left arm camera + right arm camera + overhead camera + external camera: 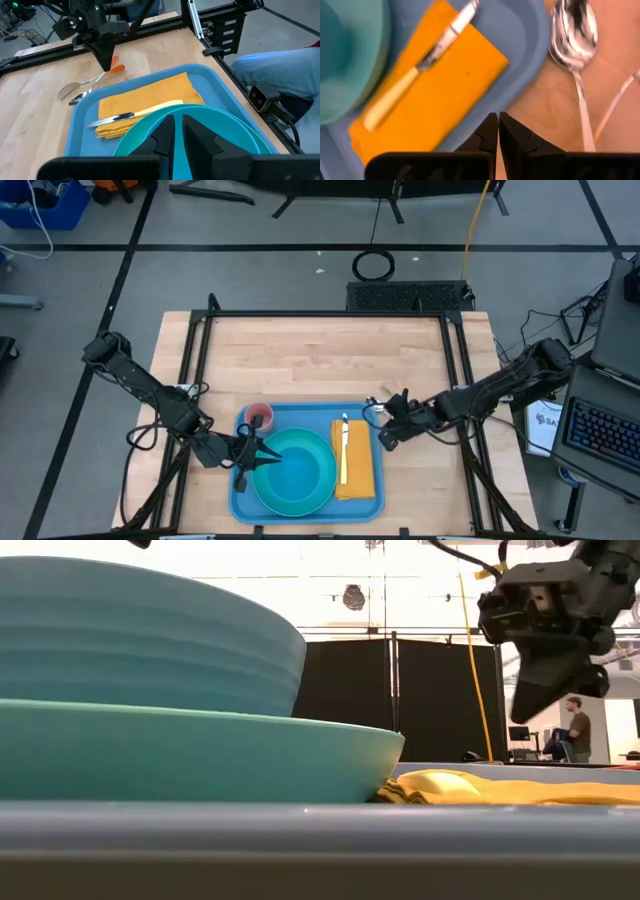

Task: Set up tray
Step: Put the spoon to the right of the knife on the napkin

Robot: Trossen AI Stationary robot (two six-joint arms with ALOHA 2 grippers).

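The blue tray [370, 505] lies at the table's near edge. On it rest a round cyan plate [295, 470], a yellow napkin [355, 470] with a pale-handled knife [344, 445] lying along it, and a small reddish cup [260, 417] in the far left corner. In the low view a ridged blue dish [140, 640] rises above the plate [200, 755]. My left gripper [268, 457] hovers slightly open above the plate's left part [210, 120]. My right gripper [498, 120] hangs shut and empty over the tray's far right rim [530, 60], pointing steeply down, near a spoon [572, 30] and a fork [65, 90].
The spoon and fork lie on the bare wood just beyond the tray's far right corner [380, 402], with orange handles. Black frame rails [200, 360] run along the table's sides. A person [575, 730] stands in the room behind.
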